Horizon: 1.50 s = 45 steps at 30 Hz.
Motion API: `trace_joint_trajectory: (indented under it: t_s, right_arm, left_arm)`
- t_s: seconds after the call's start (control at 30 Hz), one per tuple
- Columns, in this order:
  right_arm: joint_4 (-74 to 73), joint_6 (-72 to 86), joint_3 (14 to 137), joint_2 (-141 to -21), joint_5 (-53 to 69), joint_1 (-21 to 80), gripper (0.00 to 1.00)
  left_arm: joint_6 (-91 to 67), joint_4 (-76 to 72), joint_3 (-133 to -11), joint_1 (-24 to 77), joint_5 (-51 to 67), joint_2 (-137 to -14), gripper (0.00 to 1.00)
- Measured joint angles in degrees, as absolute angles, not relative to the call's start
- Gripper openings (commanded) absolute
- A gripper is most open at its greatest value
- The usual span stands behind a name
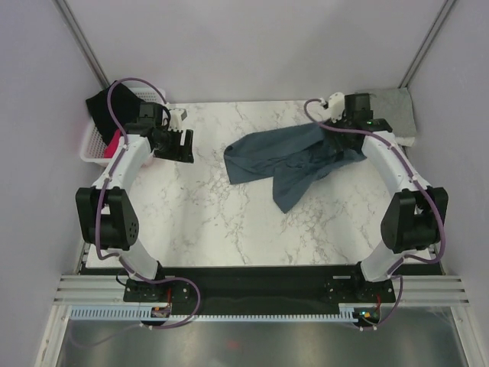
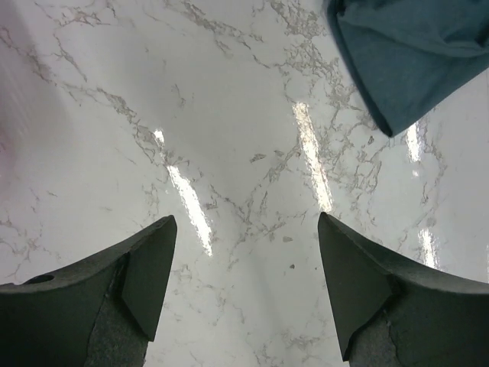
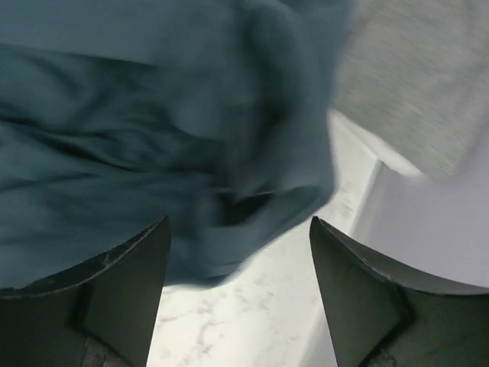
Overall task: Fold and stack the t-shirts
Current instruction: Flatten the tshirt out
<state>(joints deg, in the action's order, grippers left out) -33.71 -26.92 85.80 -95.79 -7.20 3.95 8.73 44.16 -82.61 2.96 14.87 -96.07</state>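
A dark slate-blue t-shirt (image 1: 294, 157) lies crumpled on the marble table (image 1: 206, 206), right of centre. A light grey t-shirt (image 1: 395, 108) lies flat at the back right corner. My right gripper (image 1: 338, 136) hangs over the blue shirt's right end. In the right wrist view the right gripper (image 3: 238, 222) is open, nothing between its fingers, with blurred blue shirt (image 3: 137, 138) just beyond them and the grey t-shirt (image 3: 420, 84) at upper right. My left gripper (image 1: 179, 144) is open over bare marble, left of the blue shirt. The left wrist view shows the left gripper (image 2: 246, 218) empty, with a corner of the blue shirt (image 2: 412, 53) at top right.
A white basket (image 1: 93, 147) holding dark and pink cloth stands on the table's back left corner. Pale walls close in on the left, back and right. The table's right edge (image 3: 367, 206) runs close beside the right gripper.
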Motion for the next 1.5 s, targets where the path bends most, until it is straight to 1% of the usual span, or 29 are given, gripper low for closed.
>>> trace_joint_trajectory:
  t_s: [0.17,0.23,0.37,0.5,0.63,0.67,0.77,0.97,1.13,1.3,1.5]
  right_arm:
    - [-36.5,-27.5,80.1,-94.3,-2.8,15.8,0.82]
    - [-37.7,-27.7,79.2,-93.9,-0.4,18.5,0.82]
    - [-38.2,-27.6,79.3,-93.8,2.3,17.8,0.81]
    - [-38.2,-27.2,80.3,-95.3,2.8,17.5,0.81]
    - [-38.0,-27.0,81.1,-98.3,3.2,17.8,0.80]
    - [-38.1,-27.0,81.1,-98.7,3.2,17.9,0.80]
    - [-38.0,-27.1,80.4,-99.2,3.1,17.9,0.79]
    - [-38.2,-27.2,78.0,-99.2,2.9,17.9,0.79]
    - [-38.2,-27.2,76.7,-98.1,2.4,17.9,0.79]
    - [-38.2,-27.2,75.3,-96.9,1.3,17.9,0.79]
    - [-38.2,-27.2,74.6,-96.7,0.1,17.7,0.79]
  left_arm:
    - [8.4,44.2,-83.0,3.0,16.5,-97.3,0.82]
    - [8.4,44.2,-83.0,3.0,17.5,-97.7,0.80]
    - [8.5,44.2,-84.5,3.8,20.3,-101.3,0.79]
    - [8.2,44.6,-89.7,5.9,22.7,-109.9,0.77]
    - [7.5,45.6,-99.0,7.0,23.6,-119.5,0.73]
    - [7.4,45.6,-101.4,6.9,23.8,-121.4,0.70]
    - [7.4,45.7,-108.7,6.8,24.4,-126.7,0.67]
    - [7.5,46.3,-117.4,6.7,25.0,-133.3,0.65]
    - [8.3,46.6,-125.8,7.0,25.9,-139.8,0.66]
    - [8.8,46.4,-128.7,7.8,26.1,-143.4,0.67]
    - [9.0,46.4,-129.9,9.5,27.1,-144.8,0.65]
